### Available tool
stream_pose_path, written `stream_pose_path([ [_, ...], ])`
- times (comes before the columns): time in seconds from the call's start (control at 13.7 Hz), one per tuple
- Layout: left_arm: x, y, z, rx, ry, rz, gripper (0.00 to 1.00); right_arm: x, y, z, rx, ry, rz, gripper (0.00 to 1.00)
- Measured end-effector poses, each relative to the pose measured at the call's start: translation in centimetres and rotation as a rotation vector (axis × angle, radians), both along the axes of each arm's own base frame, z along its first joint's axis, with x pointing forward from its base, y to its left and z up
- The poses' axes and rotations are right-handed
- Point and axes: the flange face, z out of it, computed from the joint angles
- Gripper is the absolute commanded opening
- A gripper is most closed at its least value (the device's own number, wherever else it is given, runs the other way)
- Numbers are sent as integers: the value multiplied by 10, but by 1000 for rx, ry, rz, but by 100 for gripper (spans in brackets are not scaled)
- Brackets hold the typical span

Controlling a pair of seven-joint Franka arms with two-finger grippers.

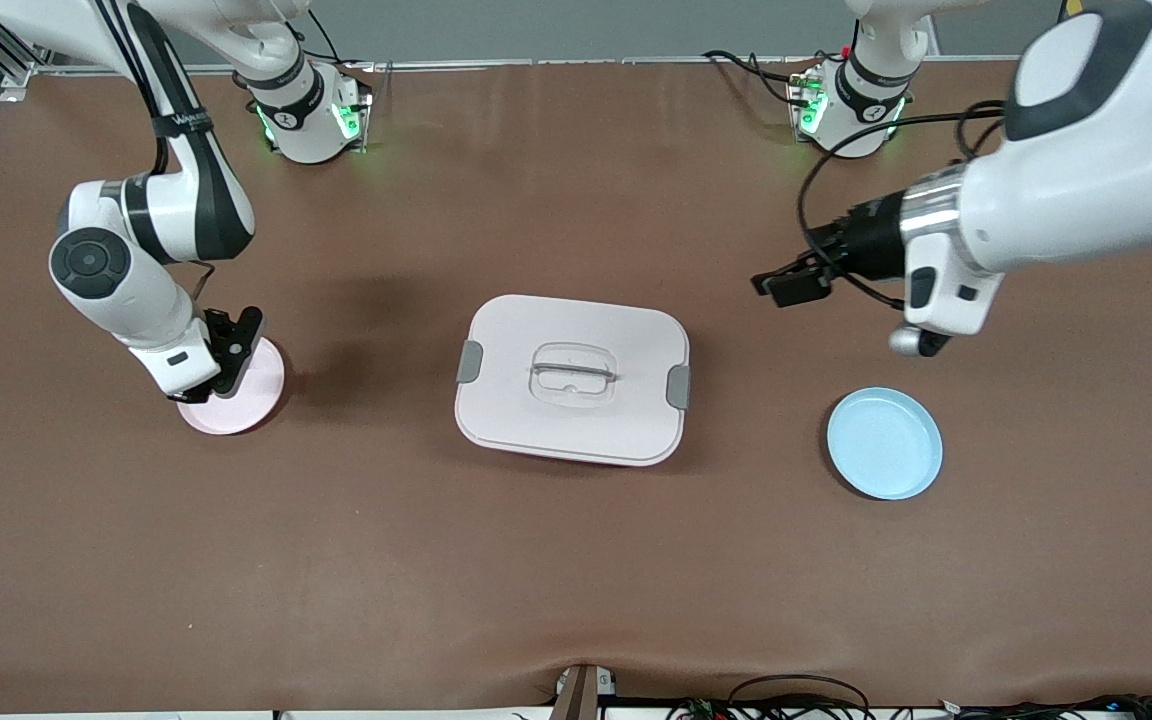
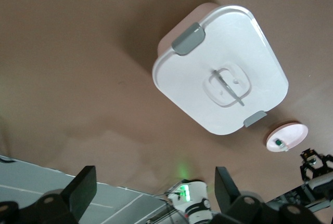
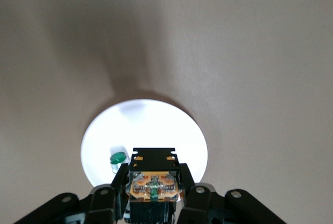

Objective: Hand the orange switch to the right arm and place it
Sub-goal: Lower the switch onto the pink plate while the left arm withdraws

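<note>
My right gripper (image 1: 233,352) is well above the pink plate (image 1: 258,397) at the right arm's end of the table. In the right wrist view it (image 3: 154,188) is shut on the orange switch (image 3: 154,181), a small black box with an orange face, held well above the plate (image 3: 156,125). A small white-and-green part (image 3: 118,159) lies on the plate beside the switch. My left gripper (image 1: 787,285) hangs open and holds nothing over the bare table, toward the left arm's end, with its fingers (image 2: 82,190) wide apart.
A pale lidded box (image 1: 571,378) with grey clips sits mid-table. A light blue plate (image 1: 884,443) with nothing on it lies toward the left arm's end, nearer the front camera than the left gripper. Brown tabletop lies all around.
</note>
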Motion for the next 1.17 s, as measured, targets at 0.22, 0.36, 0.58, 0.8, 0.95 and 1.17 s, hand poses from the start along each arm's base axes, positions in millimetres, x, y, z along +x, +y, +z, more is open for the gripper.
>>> stream_pose_path([
  [0.22, 5, 48, 5, -2, -19, -80, 100, -3, -18, -28, -14, -3, 31, 0],
  [0.36, 5, 68, 3, 30, -47, -164, 100, -1, -29, -46, -17, -2, 72, 0],
  [0.58, 7, 94, 0, 46, -85, -252, 100, 0, -50, -74, -2, 2, 134, 0],
  [0.8, 10, 122, 1, 99, -148, -364, 100, -3, -58, -93, 5, 23, 153, 0],
  [0.95, 8, 130, 6, 155, -190, -458, 100, -4, -55, -99, 8, 33, 158, 0],
  [1.17, 2, 137, 19, 233, -225, -517, 100, -5, -51, -104, 13, 41, 166, 0],
])
